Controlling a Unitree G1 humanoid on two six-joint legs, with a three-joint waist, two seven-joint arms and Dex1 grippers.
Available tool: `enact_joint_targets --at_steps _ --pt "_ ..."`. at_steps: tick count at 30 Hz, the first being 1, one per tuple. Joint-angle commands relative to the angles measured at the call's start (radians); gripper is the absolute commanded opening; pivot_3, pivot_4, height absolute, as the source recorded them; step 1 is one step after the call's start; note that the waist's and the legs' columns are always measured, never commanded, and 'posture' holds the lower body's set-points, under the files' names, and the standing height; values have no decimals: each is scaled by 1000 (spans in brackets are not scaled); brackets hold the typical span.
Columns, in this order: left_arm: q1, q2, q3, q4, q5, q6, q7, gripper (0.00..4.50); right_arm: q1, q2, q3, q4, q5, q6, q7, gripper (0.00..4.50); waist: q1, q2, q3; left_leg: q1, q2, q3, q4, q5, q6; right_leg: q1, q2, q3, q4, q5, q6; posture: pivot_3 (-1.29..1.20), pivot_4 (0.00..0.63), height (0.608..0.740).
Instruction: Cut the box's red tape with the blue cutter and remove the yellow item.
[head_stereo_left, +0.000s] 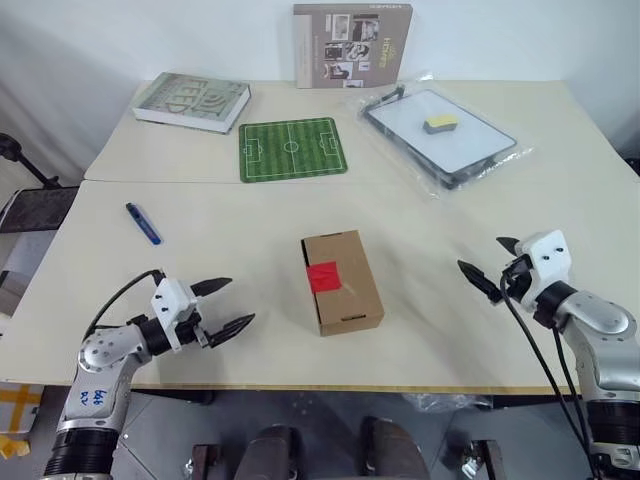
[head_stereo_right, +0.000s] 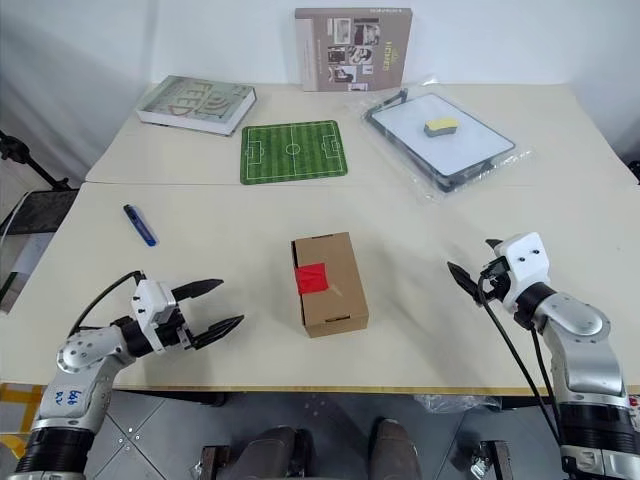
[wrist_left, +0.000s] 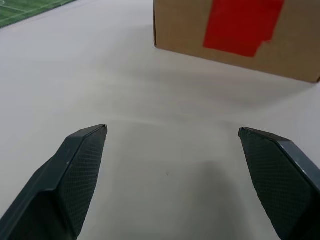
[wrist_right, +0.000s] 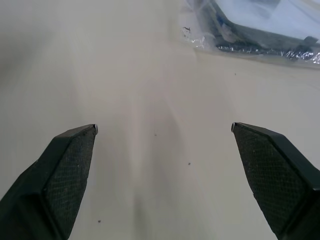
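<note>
The box (head_stereo_left: 342, 282) lies flat in the middle of the table (head_stereo_left: 220, 350), with its flaps shut. The red tape (head_stereo_left: 322, 276) sits on its top, at the edge nearest the left arm. The blue cutter (head_stereo_left: 143, 223) lies on the table, well apart from the box, on the left side. The left claw (head_stereo_left: 226, 305) hangs low over the table near the front edge, its two black fingers apart and holding nothing. The right claw (head_stereo_left: 494, 262) is on the other side of the box, fingers apart too, holding nothing.
</note>
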Motion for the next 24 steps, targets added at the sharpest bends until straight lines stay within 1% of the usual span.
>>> enact_joint_targets --at_steps 1,3,4,7,8,9,10,11,14,16,18,21,22,23,24 --pt "-8 -2 -2 -24 7 -4 16 4471 24 -13 -27 -83 27 35 -2 4500 0 0 0 0 0 0 0 0 0 0 0 0 0 0 0 0 150 740" --pt "-9 -8 -3 -44 11 -10 29 4471 37 -12 -29 -125 30 90 -25 4500 1 0 0 0 0 0 0 0 0 0 0 0 0 0 0 0 150 740" --pt "-9 -10 -2 -60 -6 38 44 4471 43 -12 -30 -150 29 131 -43 4500 1 0 0 0 0 0 0 0 0 0 0 0 0 0 0 0 150 740" --pt "-21 3 -25 -79 58 144 137 4471 58 -20 -22 -209 22 228 -72 4500 1 0 0 0 0 0 0 0 0 0 0 0 0 0 0 0 150 740" --pt "-27 -2 -32 -78 41 123 102 4471 62 -19 -22 -224 21 223 -68 4500 2 0 0 0 0 0 0 0 0 0 0 0 0 0 0 0 150 740" --pt "-33 1 -46 -69 62 103 100 4296 66 -24 -19 -238 16 237 -69 4500 2 0 0 0 0 0 1 0 0 0 0 0 0 0 0 0 150 740" --pt "-38 0 -54 -66 71 121 109 4076 71 -25 -20 -253 17 249 -70 4323 2 0 0 0 0 0 1 0 0 0 0 0 0 0 0 0 150 740" --pt "-42 -6 -59 -71 71 139 118 3886 76 -23 -21 -274 25 253 -63 4126 2 0 0 0 0 0 1 0 0 0 0 0 0 0 0 0 150 740" --pt "-74 -35 -84 -79 69 167 137 3015 87 -17 -3 -356 57 312 -47 3255 3 0 0 0 0 0 1 0 0 0 0 0 0 0 0 0 150 740" --pt "-97 -55 -101 -83 66 197 147 2353 90 -17 16 -406 84 378 -40 2486 6 0 0 0 0 0 1 0 0 0 0 0 0 0 0 0 150 740" --pt "-121 -74 -115 -87 64 236 160 1752 88 -18 33 -442 108 432 -32 1848 8 0 0 0 0 -1 1 0 0 0 0 0 0 0 0 0 150 740" --pt "-165 -120 -146 -90 61 278 180 773 75 -17 64 -482 139 517 -32 744 14 0 0 -1 0 -1 1 0 0 0 0 0 0 0 0 0 150 740" --pt "-179 -133 -156 -86 70 285 191 399 71 -18 75 -493 145 532 -29 314 16 -1 0 -1 -1 -1 1 -1 0 0 0 0 0 0 0 0 150 740" --pt "-189 -146 -160 -85 73 290 202 58 69 -19 84 -502 147 537 -27 16 18 -1 0 -1 -1 -1 1 -1 0 0 0 0 0 0 0 0 150 740" --pt "-205 -162 -164 -76 76 291 213 19 60 -15 94 -510 147 542 -31 2 22 -1 0 -1 -1 -1 2 -1 0 0 0 0 0 0 0 0 150 740"
